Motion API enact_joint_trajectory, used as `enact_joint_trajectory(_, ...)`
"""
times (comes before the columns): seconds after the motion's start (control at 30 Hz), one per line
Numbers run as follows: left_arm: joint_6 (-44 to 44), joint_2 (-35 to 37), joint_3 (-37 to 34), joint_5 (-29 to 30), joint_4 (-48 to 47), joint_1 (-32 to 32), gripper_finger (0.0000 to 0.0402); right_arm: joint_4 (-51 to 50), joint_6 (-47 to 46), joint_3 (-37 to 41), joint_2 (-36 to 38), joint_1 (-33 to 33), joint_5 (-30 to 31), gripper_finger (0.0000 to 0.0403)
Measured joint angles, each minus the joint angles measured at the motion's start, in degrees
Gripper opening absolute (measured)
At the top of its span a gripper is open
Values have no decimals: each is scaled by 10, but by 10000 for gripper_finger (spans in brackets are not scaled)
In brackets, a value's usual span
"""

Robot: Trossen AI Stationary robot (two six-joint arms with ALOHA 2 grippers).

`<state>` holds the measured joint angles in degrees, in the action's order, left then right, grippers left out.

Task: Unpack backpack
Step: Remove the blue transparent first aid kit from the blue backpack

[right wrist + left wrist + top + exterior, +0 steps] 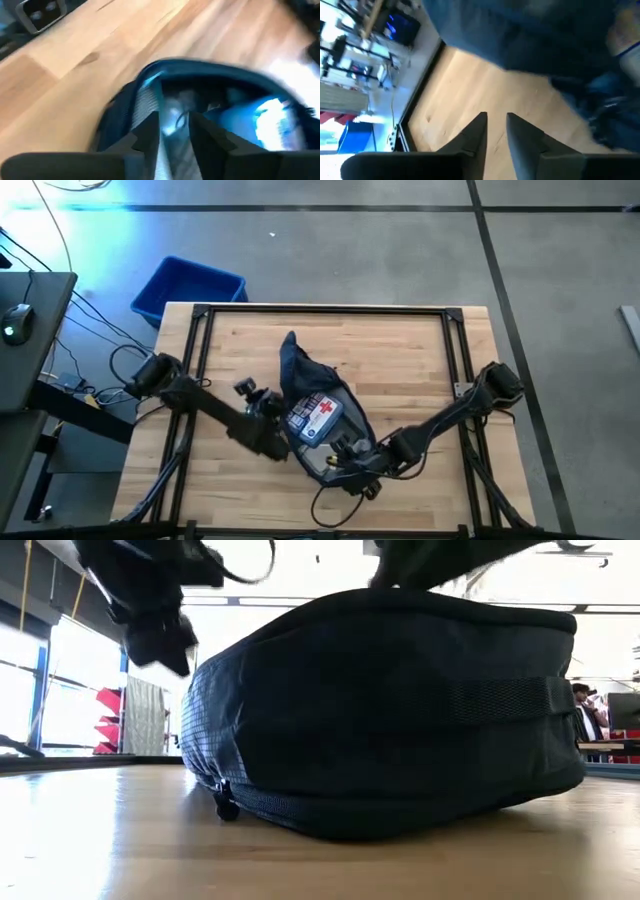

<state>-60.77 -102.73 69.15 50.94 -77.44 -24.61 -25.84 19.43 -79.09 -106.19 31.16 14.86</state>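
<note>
Navy fabric backpack [318, 415] lies unzipped mid-surface [400, 360], kit [315, 418] showing inside. My left tool [496, 131], nearly closed and empty, sits beside it; my right tool [173, 131], narrowly parted, hovers over its mouth. Soft, floppy; I'd pinch the rim.

Grey concrete floor [400, 250], blue bin [188, 287], bright windows [85, 680].
</note>
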Motion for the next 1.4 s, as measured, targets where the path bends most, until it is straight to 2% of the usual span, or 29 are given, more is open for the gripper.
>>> enact_joint_trajectory(0.1,38,38,-61,-23,41,49,8,7,39,0,-1,1,11,142)
enact_joint_trajectory(0.17,39,68,-109,-28,64,74,5,7,60,0,-7,6,21,171)
enact_joint_trajectory(0.3,46,142,-205,-29,153,113,2,6,92,3,-22,16,119,219)
enact_joint_trajectory(0.43,162,206,-316,-70,406,159,0,20,106,3,-58,10,221,245)
enact_joint_trajectory(0.57,314,217,-404,-192,720,210,0,23,118,3,-87,-4,258,252)
enact_joint_trajectory(0.67,353,204,-427,-265,851,239,0,30,131,3,-102,-13,294,252)
enact_joint_trajectory(0.8,370,184,-428,-323,904,247,0,39,132,2,-113,-31,311,252)
enact_joint_trajectory(0.97,368,143,-428,-351,946,244,0,57,155,2,-128,-53,310,252)
enact_joint_trajectory(1.2,354,68,-426,-398,1032,244,0,137,217,2,-132,-71,295,252)
enact_joint_trajectory(1.4,358,69,-423,-419,1044,244,0,148,204,5,-132,-86,281,233)
